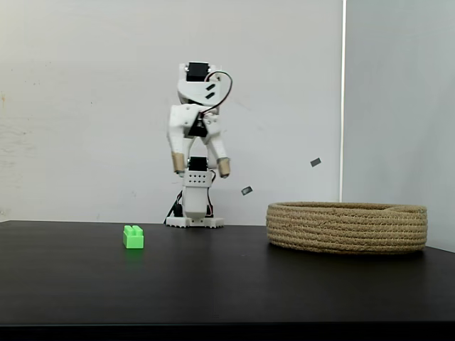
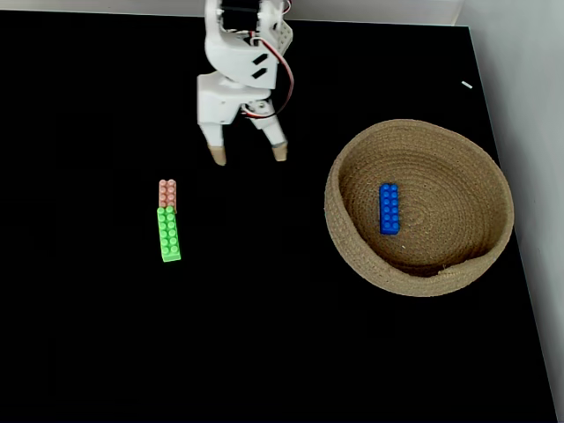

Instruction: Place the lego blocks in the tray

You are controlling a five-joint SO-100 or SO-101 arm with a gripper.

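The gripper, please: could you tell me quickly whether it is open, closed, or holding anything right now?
Gripper: open and holding nothing, raised above the table.

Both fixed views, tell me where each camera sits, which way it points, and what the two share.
A fixed view, low: sits at table height at the table's front edge, facing the wall; shows the whole arm upright, its pincer open and raised above the table, the green brick left, the basket right.
A fixed view, high: looks straight down on the black table; shows the arm's upper part and open pincer, a pink brick end to end with the green, a blue brick inside the basket.
Shared: pincer, green brick, basket.
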